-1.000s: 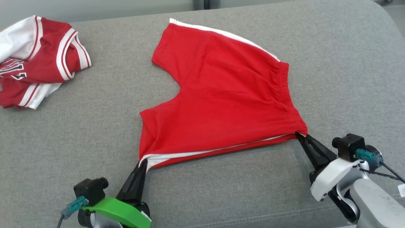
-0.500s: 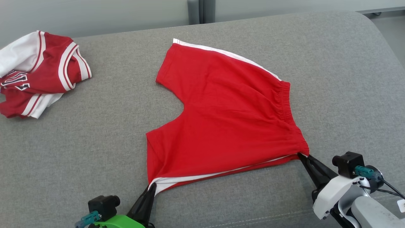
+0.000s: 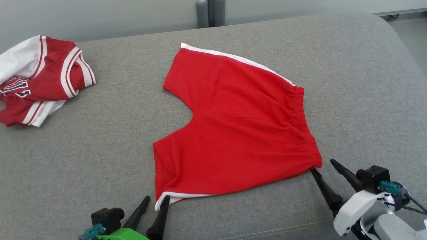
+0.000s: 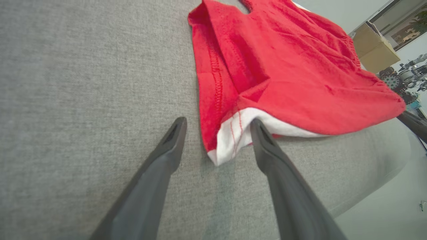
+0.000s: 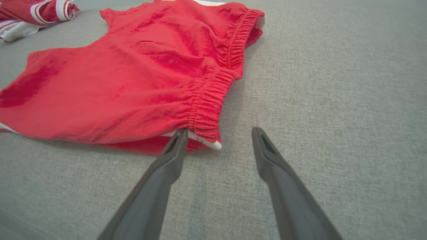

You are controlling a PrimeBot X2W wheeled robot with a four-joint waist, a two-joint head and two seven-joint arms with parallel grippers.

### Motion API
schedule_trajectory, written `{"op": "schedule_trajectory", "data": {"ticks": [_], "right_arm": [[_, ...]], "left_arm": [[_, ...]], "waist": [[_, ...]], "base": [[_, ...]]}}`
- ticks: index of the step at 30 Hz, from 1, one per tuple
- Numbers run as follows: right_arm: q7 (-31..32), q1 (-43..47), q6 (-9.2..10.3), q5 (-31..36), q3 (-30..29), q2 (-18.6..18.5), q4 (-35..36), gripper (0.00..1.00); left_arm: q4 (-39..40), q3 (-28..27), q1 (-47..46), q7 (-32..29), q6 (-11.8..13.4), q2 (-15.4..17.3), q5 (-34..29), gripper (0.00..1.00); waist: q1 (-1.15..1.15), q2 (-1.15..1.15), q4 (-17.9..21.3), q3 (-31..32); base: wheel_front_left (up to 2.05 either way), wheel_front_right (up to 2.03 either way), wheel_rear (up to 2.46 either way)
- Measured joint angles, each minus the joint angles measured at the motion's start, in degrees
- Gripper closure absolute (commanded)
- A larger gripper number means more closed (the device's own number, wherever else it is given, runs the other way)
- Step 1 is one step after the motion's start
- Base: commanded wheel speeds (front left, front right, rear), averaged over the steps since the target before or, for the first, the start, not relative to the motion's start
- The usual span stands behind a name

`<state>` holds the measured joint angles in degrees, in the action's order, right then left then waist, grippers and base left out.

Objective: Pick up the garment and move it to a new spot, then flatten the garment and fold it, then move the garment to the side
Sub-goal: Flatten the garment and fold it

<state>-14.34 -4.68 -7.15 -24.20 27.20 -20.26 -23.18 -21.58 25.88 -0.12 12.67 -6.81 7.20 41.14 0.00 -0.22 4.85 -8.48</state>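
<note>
Both grippers have let go since a second ago, when each was pinched on a near corner of the shorts. The cloth has now dropped flat on the cushion. The left gripper stands wide open and empty near the cushion's near edge. In the left wrist view the white-trimmed hem corner lies between its fingers, touching one of them. The right gripper is also spread wide and holds nothing. In the right wrist view one fingertip meets the waistband corner, while the other stands over bare cushion. The shorts lie mid-cushion, with the waistband toward the right edge. A jersey is bunched at the far left corner.
</note>
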Motion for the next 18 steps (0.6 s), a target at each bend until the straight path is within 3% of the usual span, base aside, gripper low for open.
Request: {"op": "schedule_trajectory", "data": {"ticks": [13, 18], "right_arm": [[0.00, 6.06, 0.04, 3.08, -2.07, -1.22, 3.69, 0.00], [0.00, 5.81, 1.32, 3.18, -6.34, -1.42, 6.91, 0.00]], "left_arm": [[5.41, -2.03, 0.16, 1.03, -0.01, 1.51, -0.10, 0.00], [8.33, -3.89, 0.09, 1.45, 0.19, 1.93, -1.27, 0.00]], "waist": [[0.00, 0.00, 0.99, 0.55], [0.00, 0.00, 1.74, 1.28]], "base": [[0.00, 0.00, 0.00], [0.00, 0.00, 0.00]]}}
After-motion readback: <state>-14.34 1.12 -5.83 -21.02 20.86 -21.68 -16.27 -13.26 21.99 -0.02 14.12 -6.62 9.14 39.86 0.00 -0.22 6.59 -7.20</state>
